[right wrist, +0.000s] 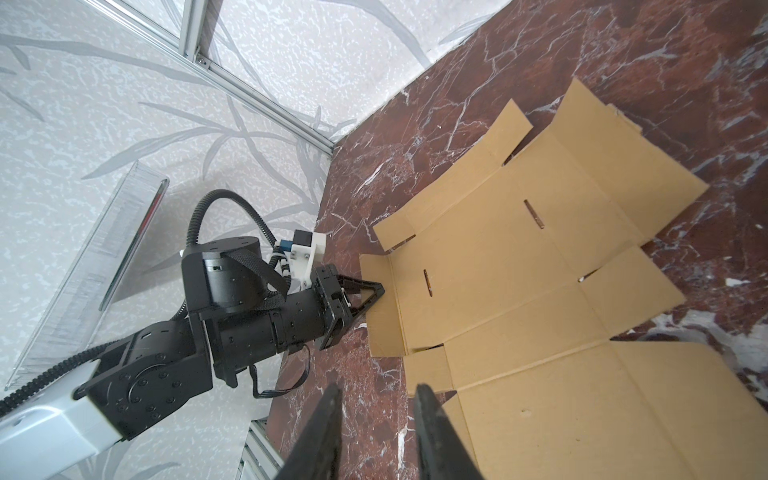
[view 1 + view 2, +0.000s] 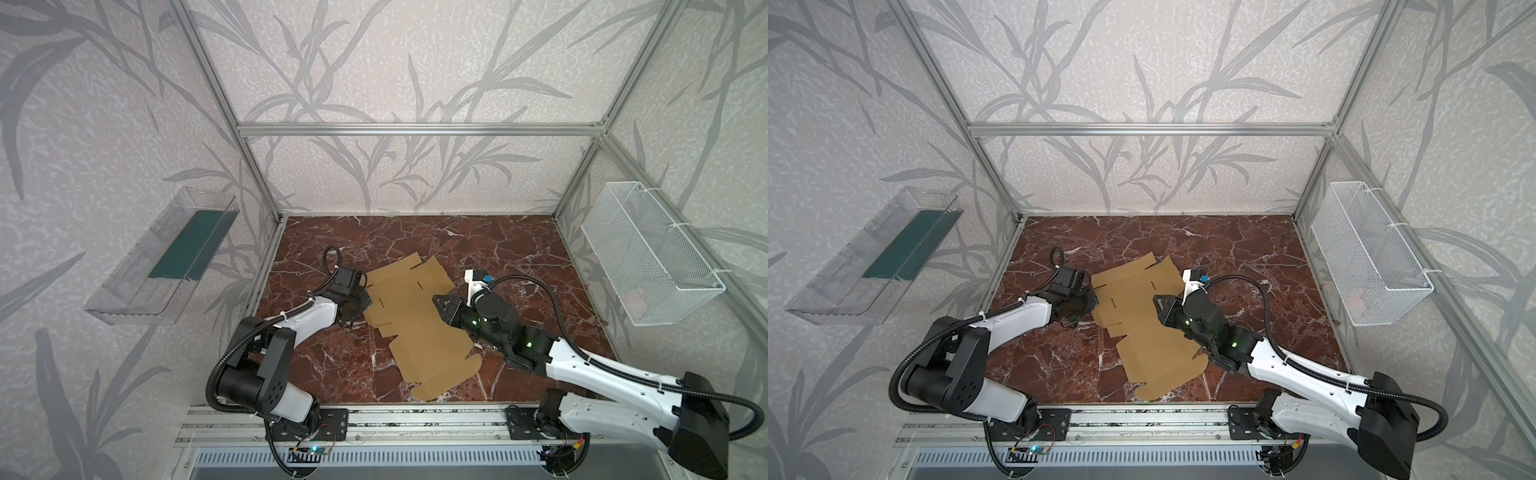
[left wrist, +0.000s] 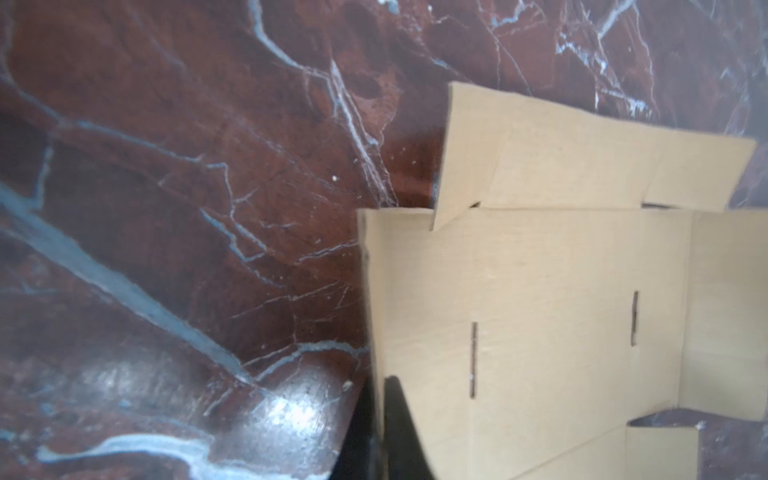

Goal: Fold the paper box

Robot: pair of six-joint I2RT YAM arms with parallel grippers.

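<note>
Marble tabletop [image 2: 519, 257]: left fingers [image 3: 397, 419] pinch the paper box [image 2: 415, 316] by an edge flap; right fingers [image 1: 328, 419] spread above it.

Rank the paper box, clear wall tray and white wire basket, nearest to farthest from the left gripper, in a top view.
1. paper box, at the left gripper tips, mid-table.
2. clear wall tray, left wall.
3. white wire basket, right wall.

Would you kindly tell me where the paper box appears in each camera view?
Both top views: the paper box lies unfolded near the table's centre.
Left wrist: close up, its edge in the left end effector.
Right wrist: spread beyond the open right end effector.
Shared landmark: its short slits.
</note>
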